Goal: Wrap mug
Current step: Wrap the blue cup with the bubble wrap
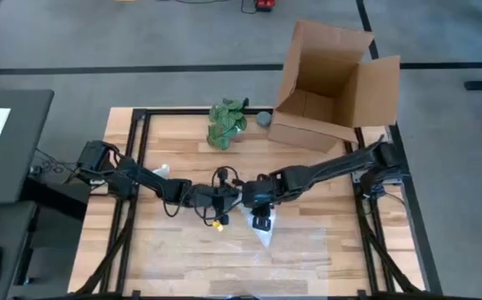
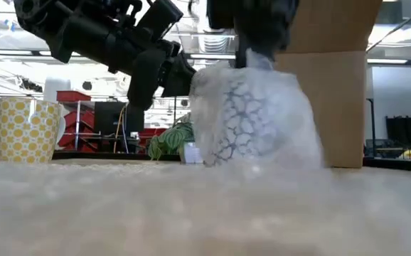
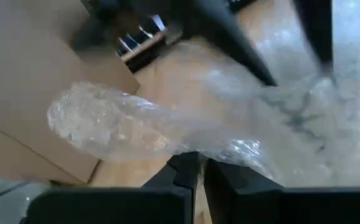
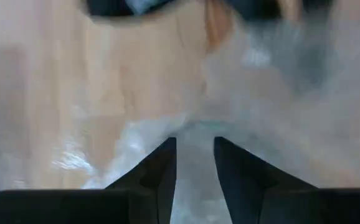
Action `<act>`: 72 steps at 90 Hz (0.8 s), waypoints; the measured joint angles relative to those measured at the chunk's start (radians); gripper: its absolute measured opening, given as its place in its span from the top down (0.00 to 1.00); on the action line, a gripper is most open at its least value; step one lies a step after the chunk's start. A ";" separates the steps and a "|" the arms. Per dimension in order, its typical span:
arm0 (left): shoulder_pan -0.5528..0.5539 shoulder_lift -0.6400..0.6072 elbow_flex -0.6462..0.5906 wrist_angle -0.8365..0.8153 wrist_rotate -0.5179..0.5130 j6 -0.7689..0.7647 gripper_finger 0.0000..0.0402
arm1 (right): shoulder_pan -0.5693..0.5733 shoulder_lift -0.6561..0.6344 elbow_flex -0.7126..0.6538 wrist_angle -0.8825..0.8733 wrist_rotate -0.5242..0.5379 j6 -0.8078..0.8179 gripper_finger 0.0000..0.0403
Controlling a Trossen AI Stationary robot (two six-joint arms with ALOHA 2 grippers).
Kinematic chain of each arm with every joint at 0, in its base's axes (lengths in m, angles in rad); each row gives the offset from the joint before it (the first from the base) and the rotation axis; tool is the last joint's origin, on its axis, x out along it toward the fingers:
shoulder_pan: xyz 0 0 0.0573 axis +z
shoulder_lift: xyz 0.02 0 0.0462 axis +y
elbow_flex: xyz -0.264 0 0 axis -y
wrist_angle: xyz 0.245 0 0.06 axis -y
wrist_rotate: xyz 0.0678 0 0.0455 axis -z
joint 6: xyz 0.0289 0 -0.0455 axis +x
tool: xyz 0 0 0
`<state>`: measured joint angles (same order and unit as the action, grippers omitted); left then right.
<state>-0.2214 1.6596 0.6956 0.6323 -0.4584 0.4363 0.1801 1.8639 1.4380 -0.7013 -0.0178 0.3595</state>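
Mug (image 2: 244, 124) upright, swathed in bubble wrap (image 2: 291, 135)

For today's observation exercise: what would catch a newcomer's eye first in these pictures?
Most striking is the mug bundled in bubble wrap at mid-table, where both arms meet. The left gripper pinches the wrap; the right gripper sits open over it. Behind stand an open box and a plant.

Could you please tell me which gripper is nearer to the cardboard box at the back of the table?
The right gripper is nearer, toward the table's middle in front of the cardboard box. The left gripper is farther to the left.
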 joint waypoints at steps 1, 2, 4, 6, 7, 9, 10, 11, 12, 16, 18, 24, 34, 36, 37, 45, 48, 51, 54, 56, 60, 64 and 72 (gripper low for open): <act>0.000 -0.002 0.000 0.000 0.000 0.000 1.00 | -0.001 0.006 -0.003 0.004 0.001 0.000 0.75; 0.000 -0.003 0.000 -0.001 0.000 0.000 1.00 | -0.002 0.009 -0.004 0.006 0.001 0.000 0.75; 0.000 -0.007 0.000 -0.003 0.000 0.000 1.00 | -0.005 0.020 -0.005 0.007 0.001 0.000 0.75; 0.000 -0.012 -0.001 -0.009 0.000 0.002 1.00 | -0.006 0.030 -0.005 0.008 0.001 0.000 0.75; -0.001 -0.015 -0.001 -0.014 0.001 0.004 1.00 | -0.007 0.035 -0.005 0.007 0.002 0.000 0.75; -0.001 -0.021 -0.001 -0.023 0.005 0.004 1.00 | -0.009 0.045 -0.006 0.007 0.003 -0.001 0.75; -0.001 -0.024 -0.001 -0.026 0.008 0.005 1.00 | -0.010 0.049 -0.006 0.008 0.004 -0.001 0.75; -0.002 -0.027 -0.001 -0.029 0.012 0.005 1.00 | -0.012 0.054 -0.006 0.010 0.004 -0.001 0.75; -0.002 -0.029 -0.001 -0.031 0.015 0.005 1.00 | -0.013 0.060 -0.006 0.012 0.004 -0.002 0.75; -0.002 -0.032 -0.001 -0.042 0.041 0.001 1.00 | -0.019 0.076 -0.006 0.027 0.004 -0.008 0.75; -0.002 -0.034 -0.001 -0.053 0.052 -0.003 1.00 | -0.022 0.081 -0.006 0.034 0.004 -0.011 0.75; -0.001 -0.041 -0.002 -0.076 0.090 -0.010 1.00 | -0.031 0.083 -0.008 0.041 0.002 -0.019 0.75; -0.001 -0.041 -0.002 -0.099 0.144 -0.028 0.96 | -0.041 0.082 -0.009 0.058 -0.002 -0.029 0.75; -0.001 -0.042 -0.002 -0.099 0.150 -0.030 0.95 | -0.043 0.081 -0.009 0.058 -0.004 -0.031 0.75; -0.001 -0.042 -0.002 -0.098 0.153 -0.031 0.94 | -0.043 0.081 -0.009 0.058 -0.004 -0.031 0.75; 0.000 -0.042 -0.002 -0.094 0.167 -0.033 0.88 | -0.045 0.081 -0.010 0.058 -0.006 -0.035 0.75; 0.000 -0.042 -0.002 -0.092 0.169 -0.036 0.85 | -0.045 0.081 -0.010 0.058 -0.006 -0.043 0.75; 0.000 -0.042 -0.002 -0.092 0.171 -0.041 0.82 | -0.045 0.081 -0.008 0.057 -0.007 -0.051 0.75; 0.001 -0.042 -0.002 -0.091 0.172 -0.047 0.80 | -0.043 0.082 -0.003 0.049 -0.007 -0.052 0.75; 0.004 -0.042 -0.002 -0.091 0.175 -0.052 0.78 | -0.041 0.083 0.002 0.043 -0.007 -0.053 0.75; 0.007 -0.042 -0.002 -0.091 0.179 -0.063 0.75 | -0.039 0.085 0.015 0.029 -0.006 -0.053 0.75; 0.009 -0.042 -0.001 -0.092 0.180 -0.071 0.72 | -0.038 0.087 0.032 0.008 -0.006 -0.053 0.75; 0.011 -0.043 -0.001 -0.090 0.190 -0.077 0.69 | -0.038 0.087 0.062 -0.048 -0.006 -0.053 0.75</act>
<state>-0.2108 1.6165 0.6949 0.5426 -0.2683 0.3592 0.1425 1.9514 1.5004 -0.7492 -0.0233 0.3061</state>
